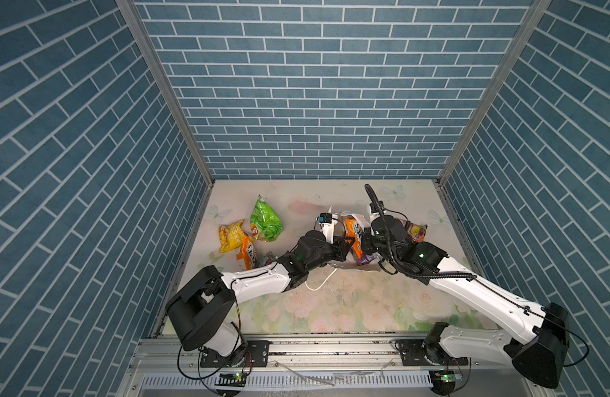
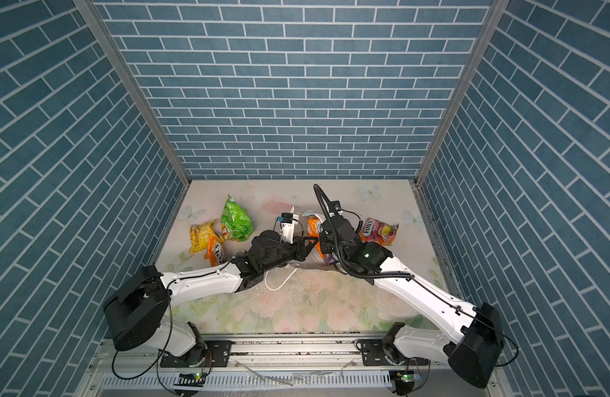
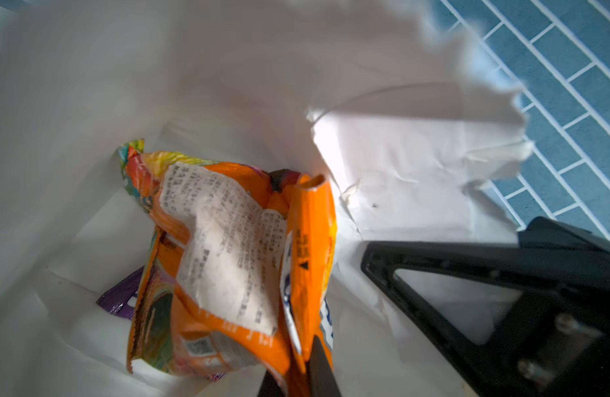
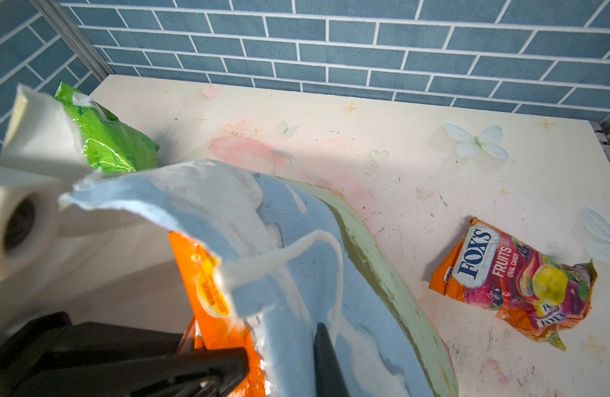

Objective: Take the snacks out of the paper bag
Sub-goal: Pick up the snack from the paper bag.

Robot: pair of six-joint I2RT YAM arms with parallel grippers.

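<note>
Left gripper (image 3: 298,364): reaches inside the paper bag, jaws pinching one edge of the orange packet
Right gripper (image 4: 282,343): jaws pressed together on the bag's torn wall, one finger inside, one on the blue printed face
Paper bag (image 4: 296,223): mid-table between the two arms, largely hidden by them in both top views
Orange packet (image 3: 310,240): crumpled inside the bag, white label showing
Purple packet (image 3: 119,302): under it, on the bag's floor
Left side of table (image 1: 331,309): green chip bag (image 1: 266,221), yellow packet (image 1: 229,237) and orange FOX'S pack (image 1: 247,256), clustered
Right side: FOX'S fruits pack (image 4: 513,278), alone
</note>
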